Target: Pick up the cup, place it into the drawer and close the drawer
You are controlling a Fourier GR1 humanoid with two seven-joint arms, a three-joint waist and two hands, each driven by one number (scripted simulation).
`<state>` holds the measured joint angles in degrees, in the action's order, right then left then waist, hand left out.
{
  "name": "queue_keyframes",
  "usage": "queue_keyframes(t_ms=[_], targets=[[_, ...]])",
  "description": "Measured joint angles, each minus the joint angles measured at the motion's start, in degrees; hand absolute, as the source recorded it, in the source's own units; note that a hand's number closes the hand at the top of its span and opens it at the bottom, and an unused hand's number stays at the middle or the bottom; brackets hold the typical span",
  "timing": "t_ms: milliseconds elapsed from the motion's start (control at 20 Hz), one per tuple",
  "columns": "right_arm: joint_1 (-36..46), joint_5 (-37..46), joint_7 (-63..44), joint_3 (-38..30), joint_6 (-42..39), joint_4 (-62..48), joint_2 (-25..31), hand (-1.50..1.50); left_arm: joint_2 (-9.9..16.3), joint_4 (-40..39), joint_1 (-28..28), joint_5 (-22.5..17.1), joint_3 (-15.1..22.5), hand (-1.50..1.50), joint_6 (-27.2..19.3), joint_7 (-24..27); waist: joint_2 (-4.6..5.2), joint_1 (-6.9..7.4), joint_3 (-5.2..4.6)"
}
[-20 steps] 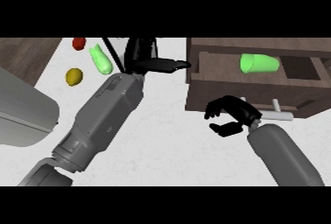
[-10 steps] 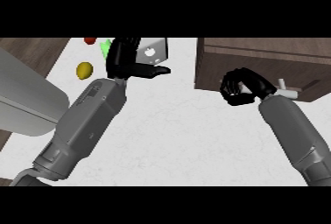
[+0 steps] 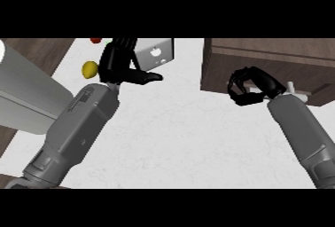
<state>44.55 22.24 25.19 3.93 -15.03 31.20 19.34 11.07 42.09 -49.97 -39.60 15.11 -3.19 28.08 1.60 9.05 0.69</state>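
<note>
The dark brown drawer (image 3: pixel 268 62) fills the upper right of the head view, and only its wooden top and front show. No cup is in sight. My right hand (image 3: pixel 251 87) lies against the drawer's front with its fingers curled and nothing in them. A pale handle (image 3: pixel 298 94) sticks out just to the right of that hand. At the upper left my left hand (image 3: pixel 123 63) is raised and open, thumb pointing right, holding nothing.
A yellow fruit (image 3: pixel 90 69) and a red one (image 3: pixel 96 40) lie on the white counter (image 3: pixel 177 128) beside my left hand. A grey box with an apple mark (image 3: pixel 157 51) stands behind it. A large grey appliance (image 3: pixel 26 95) takes up the left edge.
One second ago the drawer stood open with the green cup inside. It now appears pushed in and the cup is out of sight. My right hand has moved up against the drawer front.
</note>
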Motion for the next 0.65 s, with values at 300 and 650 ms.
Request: queue_keyframes(t_ms=[300, 650], targets=[[-0.6, -2.7, 0.1, -1.1, -4.6, 0.9, 1.2, 1.50, 0.5, 1.2, 1.5, -0.1, 0.5, -1.50, 1.7, -0.2, 0.31, 0.82, 0.27], [-1.5, -4.9, 0.0, -1.6, -9.5, 2.4, 2.7, 1.50, 0.8, 2.3, 2.7, -0.5, 0.6, -1.50, 3.2, -0.6, 0.66, 1.72, 0.52]])
